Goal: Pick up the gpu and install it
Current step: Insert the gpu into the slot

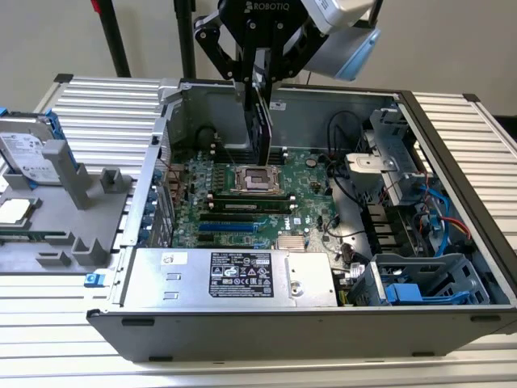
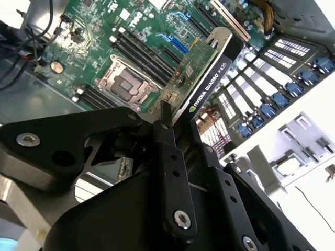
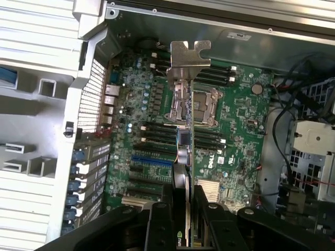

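Exterior view: an open PC case [image 1: 242,331] lies on a ribbed metal table [image 1: 105,101], w/ a green motherboard [image 1: 311,182] on its floor. The robot gripper [image 1: 260,81] hangs at 12 o'clock above the board, fingers clamped narrow on the gpu [image 1: 263,133]. The card is upright and edge-on over the CPU socket [image 1: 257,179]. In both wrist views the gpu [image 2: 207,73] [image 3: 182,151] juts out from betw. the fingers, its silver bracket [image 3: 188,55] at the far end. The power supply [image 1: 234,276] sits at 6 o'clock of the board. A hard drive [image 1: 24,153] stands at 9 o'clock, outside the case.
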### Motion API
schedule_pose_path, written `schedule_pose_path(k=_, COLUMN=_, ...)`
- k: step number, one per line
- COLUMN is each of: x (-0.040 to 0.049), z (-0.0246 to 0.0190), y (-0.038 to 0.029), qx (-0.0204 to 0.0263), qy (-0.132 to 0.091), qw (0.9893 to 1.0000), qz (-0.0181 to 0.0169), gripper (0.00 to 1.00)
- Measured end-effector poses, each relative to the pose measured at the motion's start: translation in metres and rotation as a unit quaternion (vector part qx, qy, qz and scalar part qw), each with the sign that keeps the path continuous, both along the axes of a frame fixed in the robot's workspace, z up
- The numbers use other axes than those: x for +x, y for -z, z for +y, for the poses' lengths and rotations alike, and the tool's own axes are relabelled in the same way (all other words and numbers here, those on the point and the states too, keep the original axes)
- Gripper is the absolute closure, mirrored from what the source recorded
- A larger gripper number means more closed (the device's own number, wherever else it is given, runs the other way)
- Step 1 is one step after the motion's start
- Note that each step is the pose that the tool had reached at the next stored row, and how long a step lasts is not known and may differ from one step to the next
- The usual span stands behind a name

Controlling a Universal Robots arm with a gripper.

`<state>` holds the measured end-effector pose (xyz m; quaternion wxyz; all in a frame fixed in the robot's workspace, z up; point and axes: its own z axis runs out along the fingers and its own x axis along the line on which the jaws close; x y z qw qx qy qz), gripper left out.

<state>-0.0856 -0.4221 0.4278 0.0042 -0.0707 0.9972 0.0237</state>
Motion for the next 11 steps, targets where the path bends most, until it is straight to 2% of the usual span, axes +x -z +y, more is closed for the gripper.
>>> schedule_pose_path(k=11, x=0.0000, z=0.0000, y=-0.0009, qx=0.0000, qy=-0.018, qw=0.9998, qz=0.0000, gripper=1.00)
